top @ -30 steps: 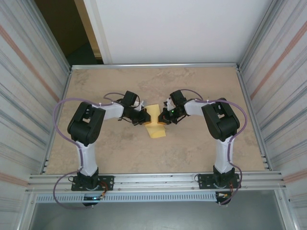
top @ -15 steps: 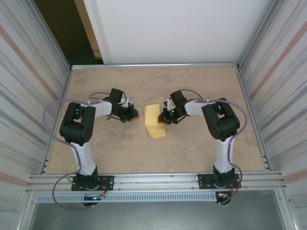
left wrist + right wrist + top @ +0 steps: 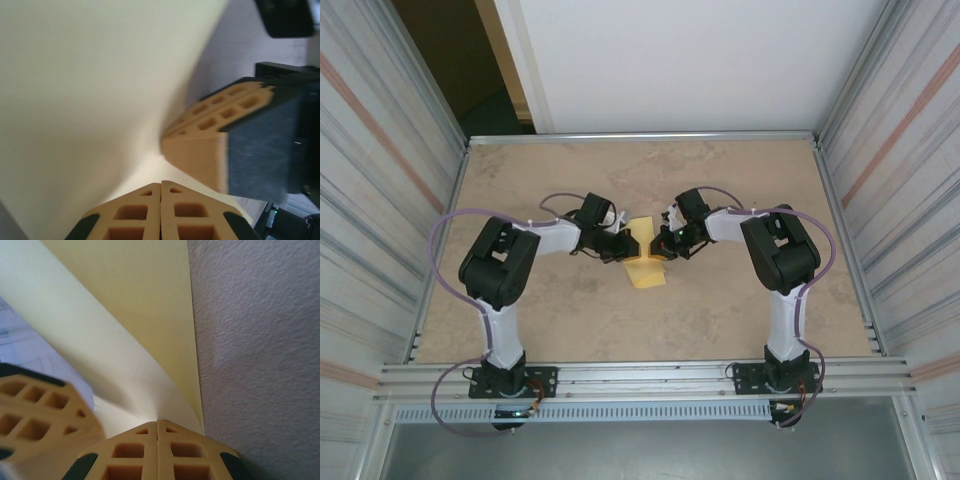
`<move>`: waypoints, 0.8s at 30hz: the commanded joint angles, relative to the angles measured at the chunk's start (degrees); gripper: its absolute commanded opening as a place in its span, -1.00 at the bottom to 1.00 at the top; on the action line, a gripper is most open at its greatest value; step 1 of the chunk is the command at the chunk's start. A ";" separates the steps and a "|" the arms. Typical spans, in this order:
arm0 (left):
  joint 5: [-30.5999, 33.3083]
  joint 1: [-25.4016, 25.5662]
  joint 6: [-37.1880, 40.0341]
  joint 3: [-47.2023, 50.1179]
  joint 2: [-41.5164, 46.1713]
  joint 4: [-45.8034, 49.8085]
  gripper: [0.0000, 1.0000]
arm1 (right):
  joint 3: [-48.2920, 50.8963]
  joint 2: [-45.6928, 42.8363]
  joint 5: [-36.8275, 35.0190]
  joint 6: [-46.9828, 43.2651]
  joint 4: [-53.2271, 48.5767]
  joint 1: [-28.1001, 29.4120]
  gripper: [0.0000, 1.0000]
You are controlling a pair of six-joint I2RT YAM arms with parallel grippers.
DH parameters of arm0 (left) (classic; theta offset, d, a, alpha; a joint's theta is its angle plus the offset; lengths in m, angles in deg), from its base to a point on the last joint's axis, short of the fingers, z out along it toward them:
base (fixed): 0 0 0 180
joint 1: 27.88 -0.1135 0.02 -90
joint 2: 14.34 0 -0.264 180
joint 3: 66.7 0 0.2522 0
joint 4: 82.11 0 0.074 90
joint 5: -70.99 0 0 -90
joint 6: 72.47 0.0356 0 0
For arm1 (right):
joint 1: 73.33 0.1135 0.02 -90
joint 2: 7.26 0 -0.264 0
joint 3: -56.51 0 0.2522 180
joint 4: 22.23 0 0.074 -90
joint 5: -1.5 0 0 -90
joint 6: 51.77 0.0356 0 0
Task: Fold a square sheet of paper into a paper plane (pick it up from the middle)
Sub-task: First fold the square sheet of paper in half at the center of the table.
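Note:
The pale-yellow square sheet of paper lies mid-table, folded, with its far part lifted between the two grippers. My right gripper is shut on the sheet's right edge; in the right wrist view its tips pinch the paper where the layers meet. My left gripper is shut and presses its closed tips against the sheet's left face, with nothing between the fingers. Each wrist view shows the other gripper's tan fingers close by.
The beige table has metal rails along its sides and a rail at the near edge. Corrugated walls stand left and right. Bare tabletop lies right of the paper.
The left arm swung away to the left, then came back against the paper's left side, shut throughout. The right gripper kept its hold and did not move.

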 commanded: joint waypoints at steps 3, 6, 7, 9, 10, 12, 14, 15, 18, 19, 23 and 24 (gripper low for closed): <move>-0.45 -5.07 0.45 1.76 -1.60 -1.18 -0.83 | 6.08 8.02 -15.65 -1.79 -13.76 -0.90 -0.90; 0.09 -8.24 1.42 2.84 -1.39 -0.06 -0.83 | 6.55 7.79 -15.80 -1.97 -13.78 -0.98 -0.90; 0.52 -9.15 1.99 2.90 -1.24 0.79 -0.83 | 6.54 7.75 -15.82 -1.95 -13.76 -1.08 -0.90; 2.06 -10.93 2.96 2.60 -0.81 2.80 -0.83 | 6.76 7.72 -15.89 -2.00 -13.76 -1.08 -0.90; 2.31 -11.63 3.22 2.59 -0.40 3.24 -0.83 | 6.83 7.73 -15.90 -2.06 -13.76 -1.09 -0.90; 2.55 -11.96 3.36 3.00 1.58 2.64 -0.83 | 6.86 7.63 -15.89 -2.05 -13.78 -1.08 -0.90; 2.21 -11.23 2.90 4.00 4.81 0.27 -0.83 | 6.87 7.52 -15.99 -2.04 -13.76 -1.14 -0.90; 1.89 -10.74 2.66 4.32 6.06 -0.80 -0.83 | 6.85 7.57 -16.00 -2.07 -13.76 -1.13 -0.90; 0.81 -8.36 0.89 6.07 8.70 -6.24 -0.81 | 6.86 7.55 -15.98 -1.98 -13.67 -1.14 -0.90; 0.44 -7.31 0.48 6.19 8.62 -7.57 -0.81 | 6.97 7.64 -16.00 -1.95 -13.70 -1.13 -0.90; 0.27 -2.76 0.06 4.45 4.79 -8.98 -0.81 | 7.38 7.65 -16.06 -1.85 -13.49 -1.07 -0.90; 0.27 -2.05 0.10 3.61 3.54 -8.67 -0.81 | 7.43 7.69 -16.01 -1.80 -13.49 -1.09 -0.90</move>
